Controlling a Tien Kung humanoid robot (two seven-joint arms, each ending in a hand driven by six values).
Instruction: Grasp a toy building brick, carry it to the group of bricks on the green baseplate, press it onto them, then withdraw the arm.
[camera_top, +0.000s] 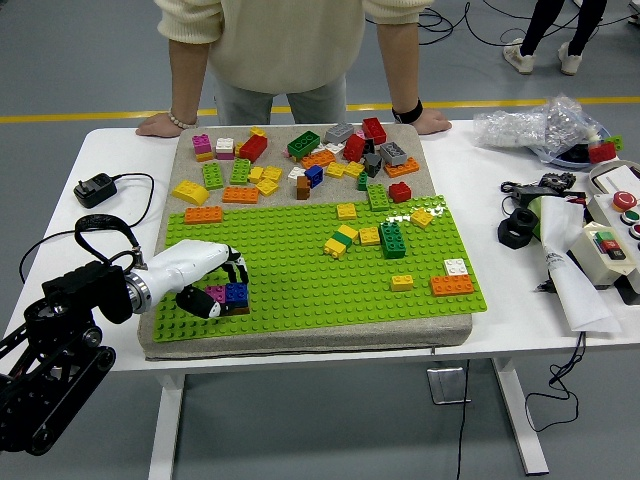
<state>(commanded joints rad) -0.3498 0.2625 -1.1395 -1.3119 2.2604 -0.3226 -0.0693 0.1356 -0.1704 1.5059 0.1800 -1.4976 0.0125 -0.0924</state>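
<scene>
Left hand (205, 283), white shell on a black arm, sits low over the near-left corner of the flat studded green baseplate (300, 275). Its fingers are curled around a small stack of toy bricks, a blue square brick (236, 293) beside a magenta brick (215, 294), with the thumb below and the fingers above; the stack rests on the baseplate studs. Toward the baseplate's right half: a dark green two-high brick (392, 238) with yellow bricks just beside it, and an orange flat brick (452, 285) with a white brick touching it near the baseplate's right edge. Beyond the baseplate's far edge, a loose pile of mixed-colour bricks (300, 160) lies on the grey pad (300, 340) that carries the baseplate. A person in a cream sweater stands at the far side of the white table (500, 290), both hands (160, 124) planted flat on the table edge. Left of the baseplate, a black power adapter (96, 189) with a cable.
</scene>
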